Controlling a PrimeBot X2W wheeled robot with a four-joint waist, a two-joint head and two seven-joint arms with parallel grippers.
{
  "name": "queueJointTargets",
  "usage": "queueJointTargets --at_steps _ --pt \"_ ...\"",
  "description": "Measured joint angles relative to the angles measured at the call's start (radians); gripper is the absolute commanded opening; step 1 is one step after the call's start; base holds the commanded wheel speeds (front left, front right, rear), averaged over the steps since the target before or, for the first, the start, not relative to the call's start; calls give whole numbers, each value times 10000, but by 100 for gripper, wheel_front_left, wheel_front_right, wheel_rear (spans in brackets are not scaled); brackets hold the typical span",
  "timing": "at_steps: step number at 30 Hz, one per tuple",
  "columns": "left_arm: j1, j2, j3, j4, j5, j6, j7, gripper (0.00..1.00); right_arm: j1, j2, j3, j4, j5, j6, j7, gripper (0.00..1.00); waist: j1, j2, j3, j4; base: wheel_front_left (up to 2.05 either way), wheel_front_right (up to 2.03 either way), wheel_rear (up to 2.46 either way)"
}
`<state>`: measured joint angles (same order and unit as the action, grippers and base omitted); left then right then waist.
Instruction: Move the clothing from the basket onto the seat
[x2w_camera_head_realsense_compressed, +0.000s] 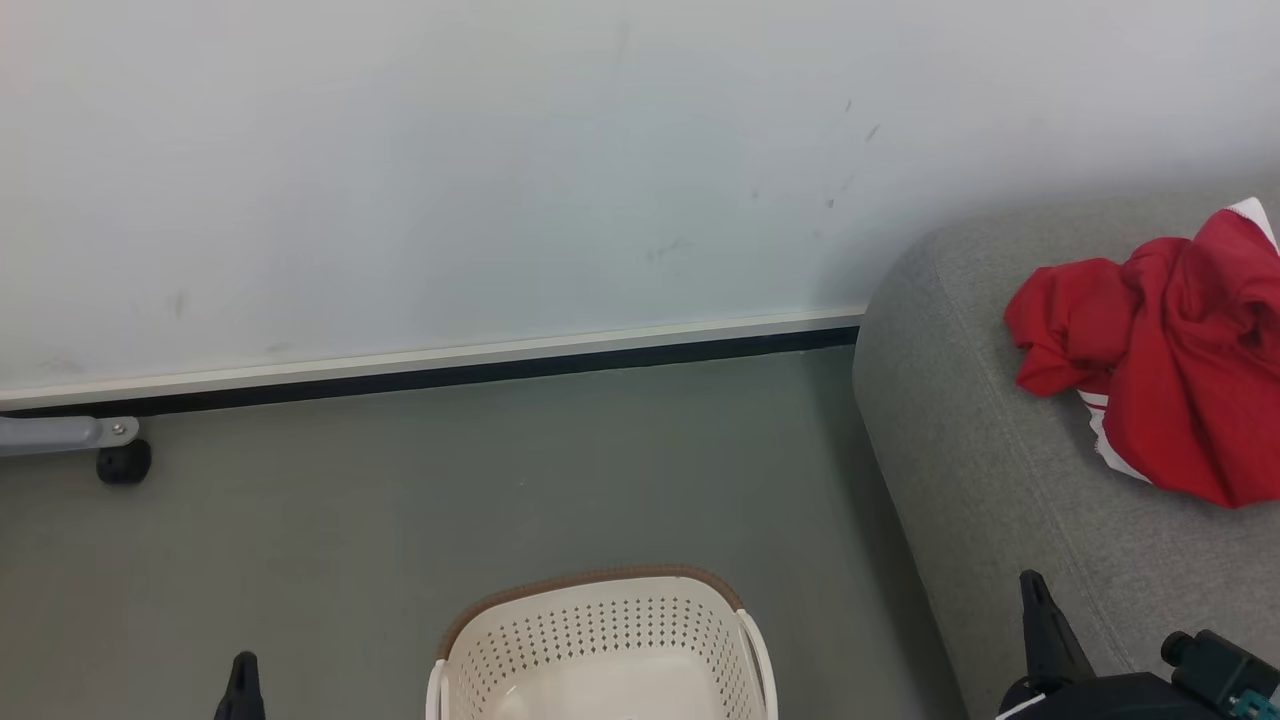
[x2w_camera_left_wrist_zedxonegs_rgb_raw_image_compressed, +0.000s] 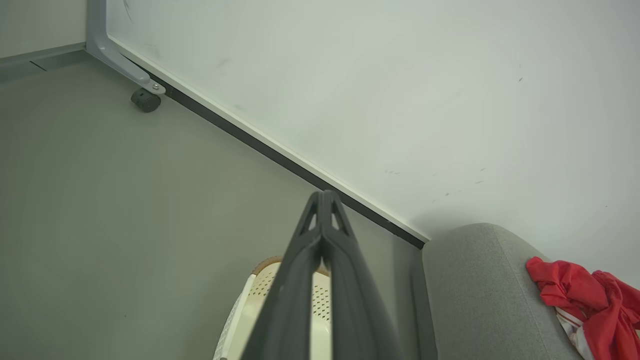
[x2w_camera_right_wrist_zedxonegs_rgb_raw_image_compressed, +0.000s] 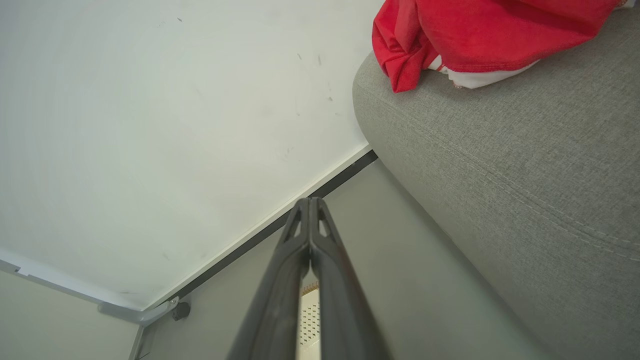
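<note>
Currently, clothing (x2w_camera_head_realsense_compressed: 1180, 380) on seat (x2w_camera_head_realsense_compressed: 980, 460), left end effector (x2w_camera_left_wrist_zedxonegs_rgb_raw_image_compressed: 325, 196) closed, right end effector (x2w_camera_right_wrist_zedxonegs_rgb_raw_image_compressed: 310, 202) closed.

We see a big white wall (x2w_camera_head_realsense_compressed: 500, 150) with a few small dark marks (x2w_camera_head_realsense_compressed: 872, 132) on it. A pale strip (x2w_camera_head_realsense_compressed: 500, 351) runs along its bottom, and a thin black line (x2w_camera_head_realsense_compressed: 500, 370) sits under that. The floor (x2w_camera_head_realsense_compressed: 500, 470) is plain grey. At the far left a grey metal leg (x2w_camera_head_realsense_compressed: 60, 434) sticks out by the wall, with a little black wheel (x2w_camera_head_realsense_compressed: 124, 462) under it. The light is soft.
</note>
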<state>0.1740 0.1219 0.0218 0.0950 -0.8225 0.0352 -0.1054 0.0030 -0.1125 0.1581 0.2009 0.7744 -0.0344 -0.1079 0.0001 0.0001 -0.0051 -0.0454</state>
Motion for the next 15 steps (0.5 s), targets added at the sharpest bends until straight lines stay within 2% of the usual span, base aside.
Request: queueJointTargets --at_steps 15 --pt "-498 -217 169 502 -1887 -362 525 0 -217 167 -725 259 2011 360 552 0 0 0 16 113 0 0 0"
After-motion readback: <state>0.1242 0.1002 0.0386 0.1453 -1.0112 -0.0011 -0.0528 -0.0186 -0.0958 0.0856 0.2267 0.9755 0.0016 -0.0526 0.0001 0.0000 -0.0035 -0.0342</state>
